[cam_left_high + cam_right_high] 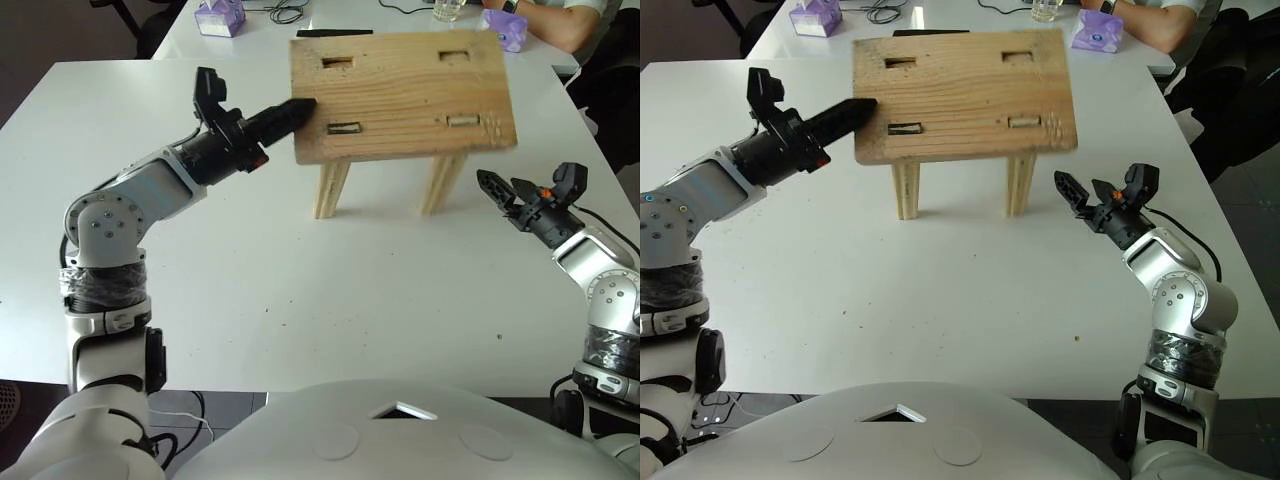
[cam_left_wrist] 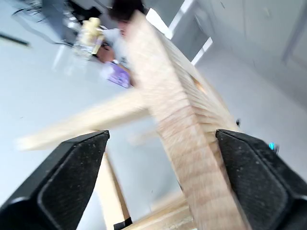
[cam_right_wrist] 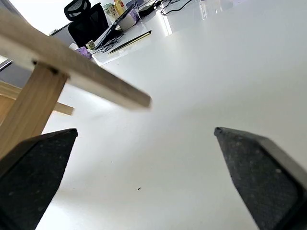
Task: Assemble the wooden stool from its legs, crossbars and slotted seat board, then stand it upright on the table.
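Observation:
The wooden stool is tipped toward me on the white table (image 1: 300,300), its slotted seat board (image 1: 400,95) on top and two front legs (image 1: 330,188) (image 1: 441,182) showing below. My left gripper (image 1: 300,108) is at the seat board's left edge. In the left wrist view its fingers (image 2: 72,182) stand open, with the board's edge (image 2: 182,124) between them and a gap on one side. My right gripper (image 1: 1077,185) hovers low over the table to the right of the stool, open, with nothing between its fingers (image 3: 33,167).
Behind the stool are two purple tissue packs (image 1: 220,17) (image 1: 505,28), a glass (image 1: 448,8), a black bar (image 1: 333,33) and cables. A person's arm (image 1: 560,15) rests at the far right. Bare tabletop lies in front of the stool.

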You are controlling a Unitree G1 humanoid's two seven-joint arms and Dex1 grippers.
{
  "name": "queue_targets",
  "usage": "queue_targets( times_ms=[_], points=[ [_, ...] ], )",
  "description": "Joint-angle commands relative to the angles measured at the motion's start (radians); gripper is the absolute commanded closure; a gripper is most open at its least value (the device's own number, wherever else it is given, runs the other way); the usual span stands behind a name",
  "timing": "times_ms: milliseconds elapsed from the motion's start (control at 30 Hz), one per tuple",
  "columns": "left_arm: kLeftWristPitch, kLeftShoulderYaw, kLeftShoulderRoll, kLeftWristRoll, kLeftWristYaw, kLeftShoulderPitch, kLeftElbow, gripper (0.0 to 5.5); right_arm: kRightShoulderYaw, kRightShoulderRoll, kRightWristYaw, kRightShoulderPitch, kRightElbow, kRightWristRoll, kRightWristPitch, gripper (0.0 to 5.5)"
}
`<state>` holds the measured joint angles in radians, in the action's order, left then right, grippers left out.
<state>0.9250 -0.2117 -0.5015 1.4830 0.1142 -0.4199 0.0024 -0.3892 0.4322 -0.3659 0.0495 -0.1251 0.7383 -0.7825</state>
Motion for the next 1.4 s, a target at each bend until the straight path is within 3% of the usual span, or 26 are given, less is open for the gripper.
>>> queue_targets(
  times_ms=[33,233,433,667,833,1133,1200,1300,1400],
  points=[
    [0.008,-0.047,0.085,0.113,-0.193,-0.026,0.050,0.81,0.013,0.001,0.003,0.004,-0.025,-0.015,0.001,0.20],
    [-0.036,-0.066,0.130,0.065,-0.262,-0.072,0.028,0.81,0.041,-0.010,0.023,0.017,-0.082,-0.023,-0.005,0.20],
    [-0.232,-0.048,0.094,-0.272,-0.177,-0.135,0.032,0.81,0.029,-0.011,0.096,0.059,-0.020,-0.103,0.053,0.20],
    [-0.402,0.105,0.105,-0.616,0.017,-0.286,-0.040,0.81,0.006,-0.038,0.160,0.088,0.054,-0.176,0.143,0.20],
    [-0.470,0.256,0.202,-0.771,0.165,-0.501,-0.039,0.81,-0.008,-0.039,0.178,0.127,0.125,-0.200,0.174,0.20],
    [-0.512,0.234,0.283,-0.933,0.252,-0.868,0.318,0.81,0.008,-0.055,0.176,0.121,0.137,-0.224,0.182,0.20],
    [-0.428,0.231,0.287,-0.938,0.257,-0.915,0.385,0.81,0.014,-0.060,0.178,0.111,0.130,-0.230,0.180,0.20],
    [-0.197,0.388,0.316,-0.985,0.309,-0.770,0.418,0.81,0.028,-0.083,0.181,0.076,0.119,-0.245,0.181,0.20],
    [-0.082,0.724,0.282,-1.056,0.427,-0.361,0.339,0.81,0.055,-0.116,0.191,0.039,0.109,-0.264,0.189,0.20]
  ],
)
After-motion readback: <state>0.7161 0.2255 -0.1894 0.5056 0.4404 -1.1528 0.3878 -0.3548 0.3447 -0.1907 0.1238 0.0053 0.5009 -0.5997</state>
